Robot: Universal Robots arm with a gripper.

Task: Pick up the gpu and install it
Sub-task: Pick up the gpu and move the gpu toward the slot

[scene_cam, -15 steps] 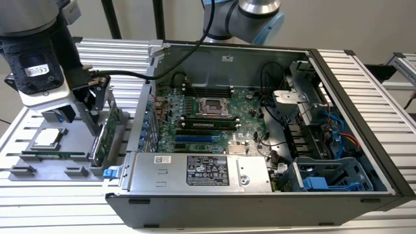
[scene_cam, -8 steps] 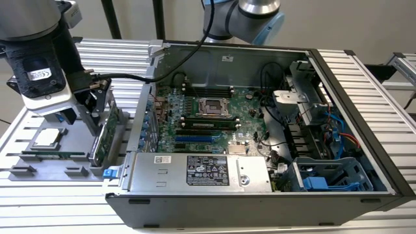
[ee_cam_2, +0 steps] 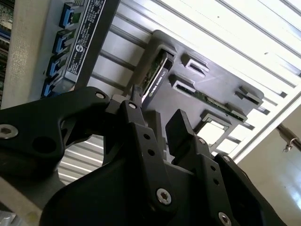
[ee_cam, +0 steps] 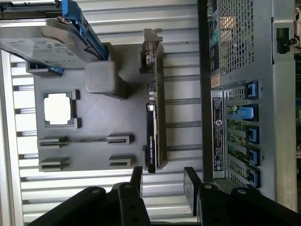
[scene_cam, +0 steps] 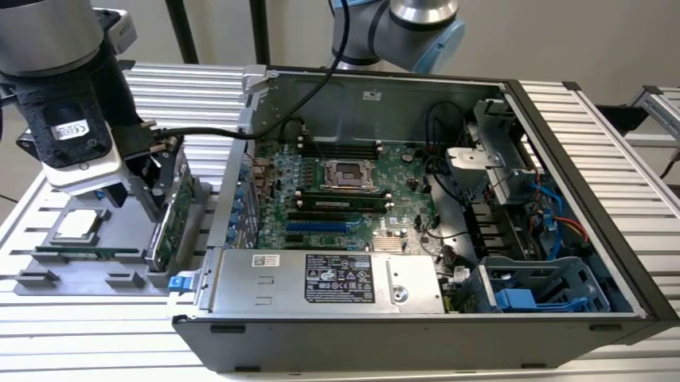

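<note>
The gpu (ee_cam: 153, 127) stands on its long edge in a slot of the grey holder (ee_cam: 122, 117), with its silver end bracket (ee_cam: 150, 47) at the far end. In the exterior view the gpu (scene_cam: 172, 219) shows its green board just outside the computer case, on that view's left. My gripper (ee_cam: 164, 179) is open, with one black finger on each side of the card's line at its near end. It touches nothing and holds nothing. In the second wrist view the gripper (ee_cam_2: 157, 129) hangs over the card's black edge (ee_cam_2: 155, 80).
On the holder also rest a hard drive with blue rails (ee_cam: 42, 42), a processor chip (ee_cam: 59, 108) and a thin memory stick (ee_cam: 84, 140). The open computer case (scene_cam: 574, 159) lies close beside it, its motherboard (scene_cam: 330, 191) exposed. The slatted table (scene_cam: 85, 334) carries everything.
</note>
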